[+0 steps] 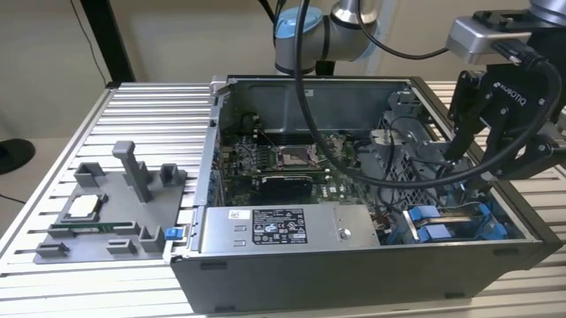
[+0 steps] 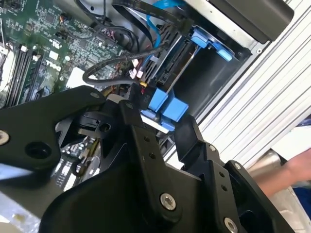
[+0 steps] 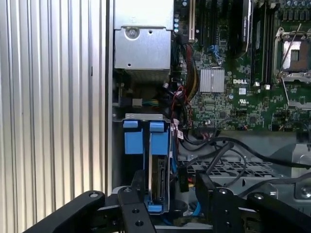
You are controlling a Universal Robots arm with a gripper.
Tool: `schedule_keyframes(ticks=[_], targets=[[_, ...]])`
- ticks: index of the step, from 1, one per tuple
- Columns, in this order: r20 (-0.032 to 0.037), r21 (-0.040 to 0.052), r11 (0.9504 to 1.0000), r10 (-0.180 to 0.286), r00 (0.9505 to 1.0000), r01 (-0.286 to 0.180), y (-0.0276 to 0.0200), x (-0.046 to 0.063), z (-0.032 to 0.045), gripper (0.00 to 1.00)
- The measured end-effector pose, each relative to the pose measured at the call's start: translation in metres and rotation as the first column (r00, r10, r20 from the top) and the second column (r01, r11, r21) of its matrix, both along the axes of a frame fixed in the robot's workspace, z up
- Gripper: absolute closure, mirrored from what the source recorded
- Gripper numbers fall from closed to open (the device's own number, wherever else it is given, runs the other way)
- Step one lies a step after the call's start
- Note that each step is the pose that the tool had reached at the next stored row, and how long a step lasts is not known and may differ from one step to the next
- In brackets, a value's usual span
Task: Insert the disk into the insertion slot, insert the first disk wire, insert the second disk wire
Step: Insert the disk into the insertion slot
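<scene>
Hand [image 3: 168,188] above case near drive bay, fingers [image 3: 205,188] parted wide and empty.

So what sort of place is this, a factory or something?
Most likely a robotics lab or test bench rather than a factory: a robot arm hangs over an open desktop computer case on a ribbed aluminium table, with a grey parts holder beside it.

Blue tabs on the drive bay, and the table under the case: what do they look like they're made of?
Blue tabs: likely moulded plastic, given the uniform saturated colour, dull sheen and soft edges.
Table: probably extruded aluminium with a bare satin-silver finish, given the parallel ribbed slats with light streaks running along them.
</scene>
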State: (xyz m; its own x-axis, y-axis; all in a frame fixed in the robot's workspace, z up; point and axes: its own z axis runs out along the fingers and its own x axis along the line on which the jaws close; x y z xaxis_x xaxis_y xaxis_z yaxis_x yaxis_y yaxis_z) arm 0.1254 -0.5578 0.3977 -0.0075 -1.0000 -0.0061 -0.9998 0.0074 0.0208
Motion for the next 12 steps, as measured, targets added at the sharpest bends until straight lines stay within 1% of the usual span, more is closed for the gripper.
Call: schedule_keyframes(ticks=[6,8,9,10,12], targets=[[0.0094,0.0086,0.9998,0.019,0.9998,-0.019,0.0048,-0.0014,-0.0095,0.0],[0.0134,0.0131,0.9997,0.023,0.9997,-0.023,0.005,-0.0014,-0.0095,0.0],[0.0135,0.0153,0.9996,0.024,0.9996,-0.024,0.005,-0.0014,-0.0095,0.0],[0.0138,0.0189,0.9995,0.026,0.9996,-0.026,0.005,-0.0014,-0.009,0.0],[0.0143,0.029,0.9992,0.028,0.9995,-0.028,0.005,-0.0015,-0.0064,0.0]])
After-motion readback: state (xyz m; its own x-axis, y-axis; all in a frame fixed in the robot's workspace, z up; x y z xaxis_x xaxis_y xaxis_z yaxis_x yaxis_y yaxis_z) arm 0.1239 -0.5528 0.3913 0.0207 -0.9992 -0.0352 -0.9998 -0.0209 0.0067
